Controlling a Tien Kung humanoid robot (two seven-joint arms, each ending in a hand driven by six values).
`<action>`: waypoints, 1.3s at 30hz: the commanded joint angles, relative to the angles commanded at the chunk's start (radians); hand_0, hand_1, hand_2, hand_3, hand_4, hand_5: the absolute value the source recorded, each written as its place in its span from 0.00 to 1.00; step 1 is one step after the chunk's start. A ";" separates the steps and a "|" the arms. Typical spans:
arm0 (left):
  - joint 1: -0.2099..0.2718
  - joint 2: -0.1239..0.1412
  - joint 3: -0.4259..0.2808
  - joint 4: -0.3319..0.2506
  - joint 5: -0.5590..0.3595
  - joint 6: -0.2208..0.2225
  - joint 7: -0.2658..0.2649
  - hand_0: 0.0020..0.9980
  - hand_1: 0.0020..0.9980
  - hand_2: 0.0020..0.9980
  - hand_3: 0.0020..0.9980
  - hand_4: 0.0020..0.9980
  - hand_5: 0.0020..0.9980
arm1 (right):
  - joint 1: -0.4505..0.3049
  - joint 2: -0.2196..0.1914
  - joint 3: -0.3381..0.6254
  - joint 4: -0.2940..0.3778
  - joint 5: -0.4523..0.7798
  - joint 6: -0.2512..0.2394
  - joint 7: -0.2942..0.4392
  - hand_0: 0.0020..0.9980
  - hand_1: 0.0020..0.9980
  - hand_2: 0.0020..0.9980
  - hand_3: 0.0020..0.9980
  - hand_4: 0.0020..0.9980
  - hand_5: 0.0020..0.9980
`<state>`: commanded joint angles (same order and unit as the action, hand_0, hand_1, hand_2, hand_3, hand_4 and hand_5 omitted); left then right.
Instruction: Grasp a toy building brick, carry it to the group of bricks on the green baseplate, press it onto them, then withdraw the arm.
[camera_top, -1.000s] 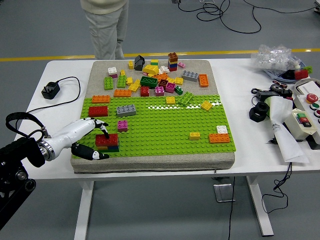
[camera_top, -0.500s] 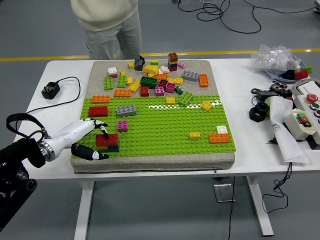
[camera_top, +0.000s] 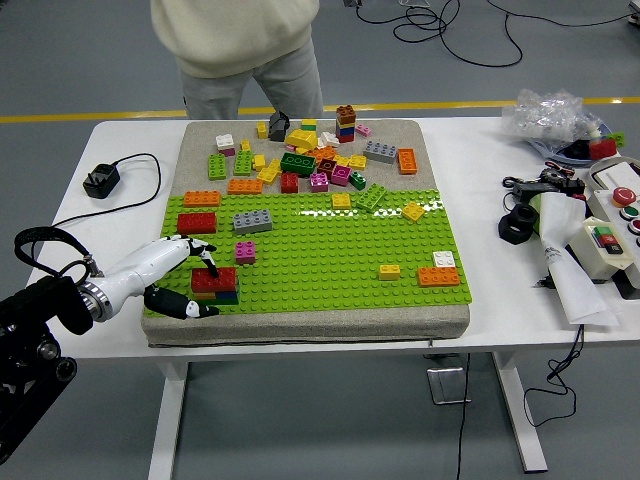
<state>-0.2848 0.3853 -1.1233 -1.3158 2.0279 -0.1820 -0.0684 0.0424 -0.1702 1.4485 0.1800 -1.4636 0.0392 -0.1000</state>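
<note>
Reaching in from the table's left edge, the left hand (camera_top: 185, 275) curls around the red brick (camera_top: 214, 280) topping a small stack at the green baseplate's (camera_top: 330, 255) near-left corner. Fingertips partly cover it, so contact is hard to judge. Person's (camera_top: 240, 45) upper body is cut off.

The person (camera_top: 240, 45) is cut off above the waist; the loose bricks' (camera_top: 310, 150) studs blur.
</note>
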 joint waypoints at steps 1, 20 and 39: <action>0.000 -0.001 0.000 0.001 0.001 0.000 0.000 0.97 0.89 0.89 0.58 0.94 0.30 | 0.000 0.000 0.000 0.000 0.000 0.000 0.000 0.77 0.71 0.77 0.77 0.97 0.70; 0.005 -0.008 0.018 0.045 -0.006 0.007 -0.001 0.97 0.88 0.89 0.58 0.93 0.28 | -0.002 0.001 -0.002 0.000 -0.001 0.000 0.000 0.77 0.71 0.77 0.77 0.97 0.70; 0.013 0.028 -0.040 -0.094 -0.059 -0.009 0.002 0.97 0.88 0.87 0.57 0.93 0.27 | -0.005 0.003 -0.001 0.000 -0.003 -0.001 0.000 0.77 0.71 0.77 0.77 0.97 0.70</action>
<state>-0.2721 0.4128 -1.1632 -1.4096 1.9686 -0.1914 -0.0668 0.0372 -0.1670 1.4476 0.1800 -1.4666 0.0383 -0.1003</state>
